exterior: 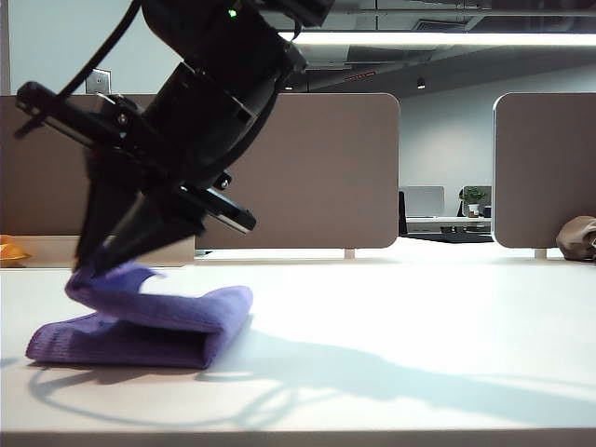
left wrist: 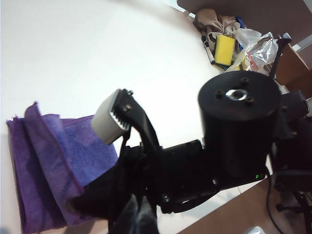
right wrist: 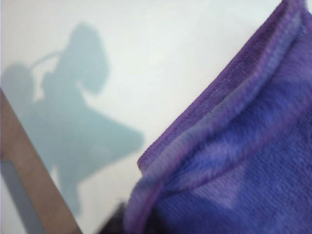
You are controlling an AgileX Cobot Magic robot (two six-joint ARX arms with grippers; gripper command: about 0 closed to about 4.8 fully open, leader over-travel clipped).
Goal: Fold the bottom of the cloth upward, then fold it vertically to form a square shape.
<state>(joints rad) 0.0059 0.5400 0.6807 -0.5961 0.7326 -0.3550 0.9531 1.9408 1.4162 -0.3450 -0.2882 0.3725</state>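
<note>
**Right gripper at the folded cloth's raised edge**

You had the cloth (exterior: 140,321) lying folded on the table (exterior: 419,335) at the lower left of the exterior frame, one edge lifted. Your right gripper (exterior: 98,261) came down on that lifted edge; whether its jaws were parted or pinching, you could not tell. Your left gripper (left wrist: 139,217) sat closed at the bottom of its wrist view, empty, beside the right arm (left wrist: 234,126).
</note>
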